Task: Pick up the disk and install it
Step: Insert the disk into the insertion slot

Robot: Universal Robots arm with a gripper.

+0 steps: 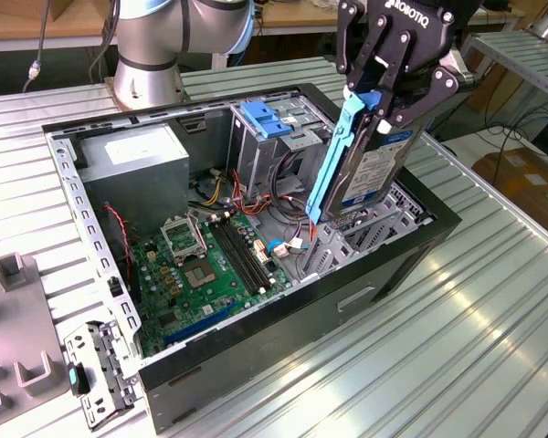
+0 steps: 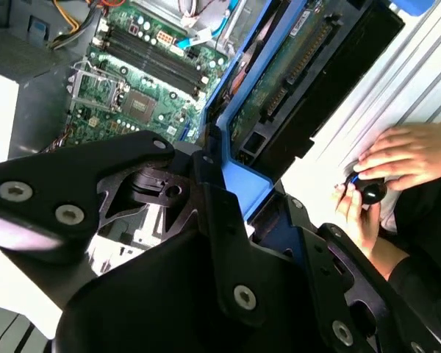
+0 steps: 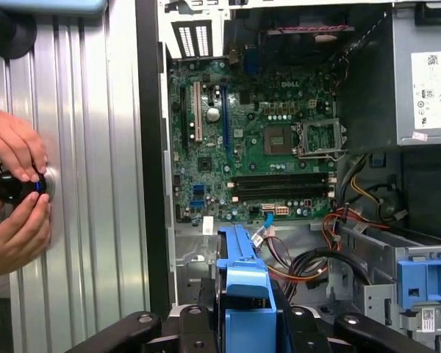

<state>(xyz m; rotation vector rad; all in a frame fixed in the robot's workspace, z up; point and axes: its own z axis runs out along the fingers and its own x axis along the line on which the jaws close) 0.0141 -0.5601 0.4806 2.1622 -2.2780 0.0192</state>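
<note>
Disk (image 1: 376, 172) w/ blue rail, steeply tilted, aloft.

Bright, even overhead light. I see glare streaking the ribbed metal table (image 1: 457, 347); the computer case (image 1: 256, 356) interior lies in soft shadow.

ROOM: open above flat green motherboard (image 1: 201, 265) inside open-topped black computer case (image 1: 365, 292) | BLOCKS: blue-topped grey metal drive cage (image 1: 265, 137) just beside silver-grey blue-railed disk (image 1: 370, 178) clamped in black end effector (image 1: 376, 114), on the exterior view's left of it; red-black cable bundle (image 1: 276, 203) low between them; grey power-supply box (image 1: 132, 173) at the exterior view's far left | OUTSIDE: person's hands (image 3: 18, 143) on ribbed metal tabletop (image 3: 95, 184) beside case wall
</note>
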